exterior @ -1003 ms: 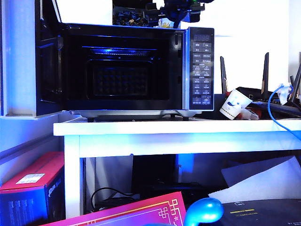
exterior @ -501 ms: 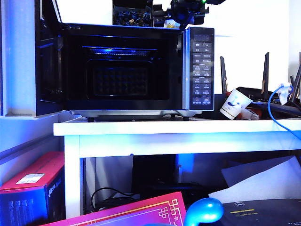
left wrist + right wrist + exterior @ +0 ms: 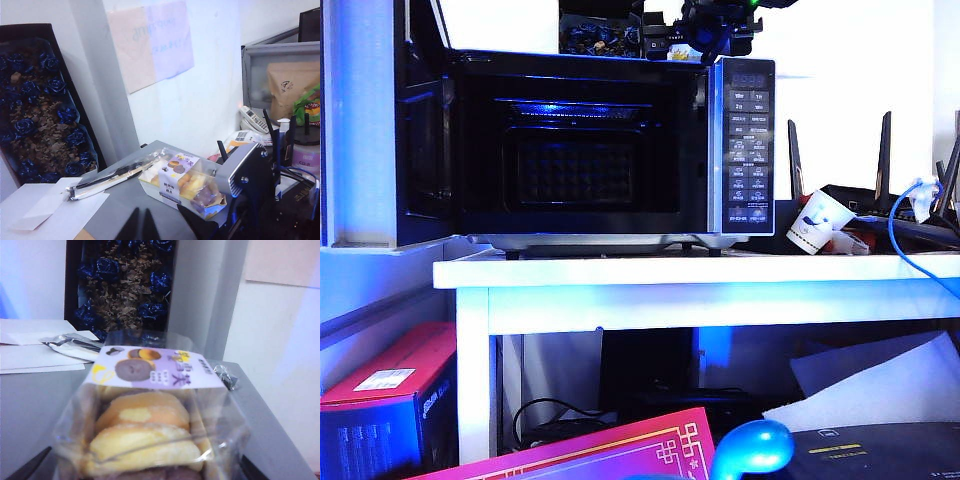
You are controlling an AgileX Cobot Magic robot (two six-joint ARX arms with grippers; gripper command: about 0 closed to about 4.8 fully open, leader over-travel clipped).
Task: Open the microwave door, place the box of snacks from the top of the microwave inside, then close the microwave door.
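Flanking box of snacks (image 3: 150,425): right gripper (image 3: 145,467) wide; left gripper (image 3: 141,225) near.

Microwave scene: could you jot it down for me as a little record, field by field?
microwave door: swung open to the left
microwave cavity: no box inside
box of snacks: on top of the microwave
right gripper: jaws wide open on either side of the box
left gripper: near the box, not touching it; jaw state unclear
white paper cup: right of the microwave
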